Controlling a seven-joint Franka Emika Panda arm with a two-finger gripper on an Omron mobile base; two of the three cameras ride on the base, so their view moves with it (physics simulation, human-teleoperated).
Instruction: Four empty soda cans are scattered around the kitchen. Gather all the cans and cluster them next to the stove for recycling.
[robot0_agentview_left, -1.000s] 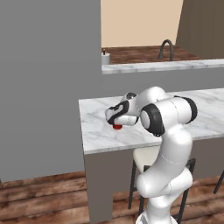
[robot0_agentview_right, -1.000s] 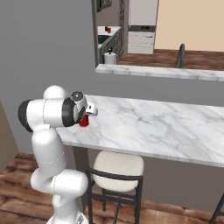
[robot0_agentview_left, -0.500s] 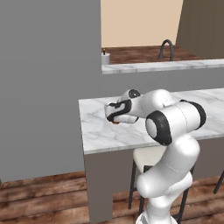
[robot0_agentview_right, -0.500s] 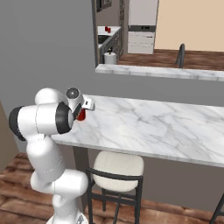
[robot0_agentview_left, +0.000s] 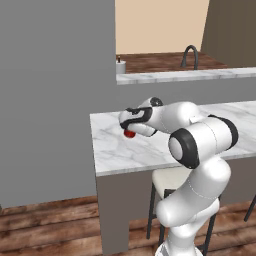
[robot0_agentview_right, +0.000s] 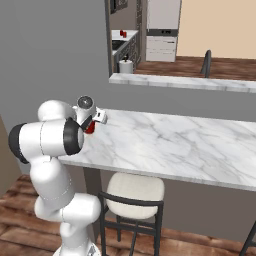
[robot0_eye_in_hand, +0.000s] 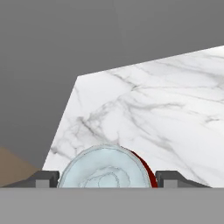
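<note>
A bright red soda can (robot0_agentview_left: 129, 133) hangs just above the left end of the marble counter (robot0_agentview_left: 130, 155), near the grey wall. My gripper (robot0_agentview_left: 132, 125) is shut on it, one finger on each side. From the right base view the soda can (robot0_agentview_right: 90, 128) sits tilted under the gripper (robot0_agentview_right: 94, 121). In the hand view its silvery top (robot0_eye_in_hand: 105, 169) fills the gap between the fingertips (robot0_eye_in_hand: 43, 178). Two small red cans (robot0_agentview_right: 122, 33) stand on a far counter deep in the kitchen. I cannot make out the stove.
A tall grey wall (robot0_agentview_left: 50, 100) borders the counter's left end. A cream stool (robot0_agentview_right: 132, 192) stands under the counter beside my base. Behind it runs a higher marble ledge (robot0_agentview_right: 180, 82) with a dark faucet (robot0_agentview_left: 190, 55) and a white roll (robot0_agentview_right: 125, 66).
The arm has swung forward and raised the can off the counter, carrying it a little toward the wall. The jaws have stayed the same width.
</note>
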